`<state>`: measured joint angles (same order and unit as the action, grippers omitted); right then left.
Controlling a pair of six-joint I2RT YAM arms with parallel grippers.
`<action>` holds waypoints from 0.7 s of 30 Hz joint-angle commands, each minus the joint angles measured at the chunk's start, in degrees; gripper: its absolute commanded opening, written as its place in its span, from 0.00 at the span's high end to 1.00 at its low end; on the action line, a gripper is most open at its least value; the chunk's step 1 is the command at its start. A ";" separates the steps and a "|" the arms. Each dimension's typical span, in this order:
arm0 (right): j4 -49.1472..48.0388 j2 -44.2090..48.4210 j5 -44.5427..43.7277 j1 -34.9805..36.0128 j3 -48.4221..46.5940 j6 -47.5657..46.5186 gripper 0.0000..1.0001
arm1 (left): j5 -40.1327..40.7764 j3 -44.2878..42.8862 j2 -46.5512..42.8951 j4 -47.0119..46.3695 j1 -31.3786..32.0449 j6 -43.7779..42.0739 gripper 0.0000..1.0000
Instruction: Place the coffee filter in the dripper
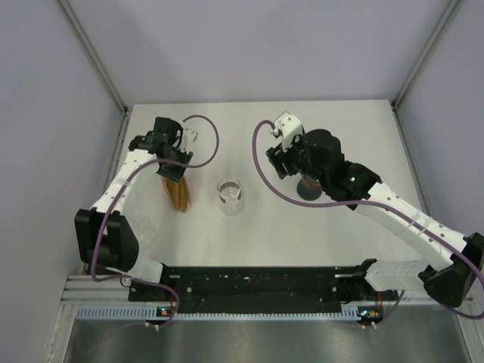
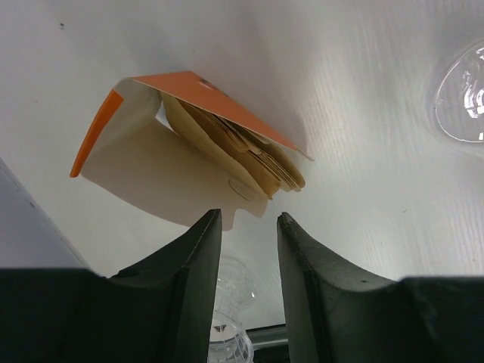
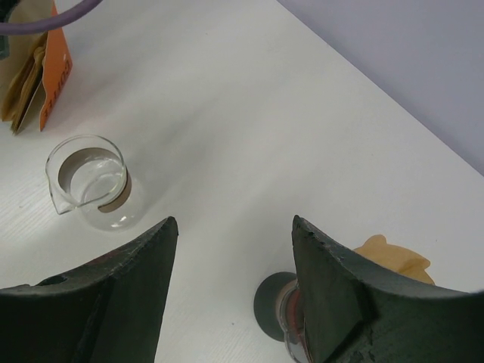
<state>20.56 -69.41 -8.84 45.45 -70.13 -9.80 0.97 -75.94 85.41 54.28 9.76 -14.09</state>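
Note:
An orange packet (image 2: 219,102) lies open on the white table with a stack of tan coffee filters (image 2: 253,159) fanning out of it. My left gripper (image 2: 249,218) hovers just short of the packet's flap, jaws a narrow gap apart with nothing between them. From above, the left gripper (image 1: 175,168) is over the packet (image 1: 180,195). The dripper (image 3: 276,306), dark base and glass body, sits low beside my right finger. A tan filter edge (image 3: 397,261) shows behind that finger; whether it sits in the dripper I cannot tell. My right gripper (image 3: 234,223) is open and empty above the dripper (image 1: 308,190).
A glass beaker (image 1: 231,197) stands between the two arms, also seen as the beaker (image 3: 89,181) from the right wrist. A clear glass piece (image 2: 227,333) shows through the left jaws' gap. Walls enclose the table on three sides.

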 commanded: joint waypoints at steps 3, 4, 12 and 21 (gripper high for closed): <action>-2.71 0.41 0.23 -0.36 -0.45 0.66 0.37 | 3.33 2.73 2.83 -3.65 0.70 -1.12 0.57; -2.63 0.41 0.23 -0.45 -0.54 0.66 0.37 | 3.51 3.16 2.92 -4.18 0.70 -1.12 0.57; -2.45 -0.29 0.31 -0.45 -0.62 0.22 0.37 | 7.90 5.54 5.21 -7.17 0.70 -1.12 0.58; -1.93 -0.56 0.32 -0.45 -0.71 -0.13 0.37 | 2.48 5.28 4.25 -7.09 0.61 -1.29 0.58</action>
<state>20.58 -70.04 -8.86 45.45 -70.13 -9.87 7.57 -70.24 91.48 48.21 10.28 -14.74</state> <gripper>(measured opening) 0.630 0.419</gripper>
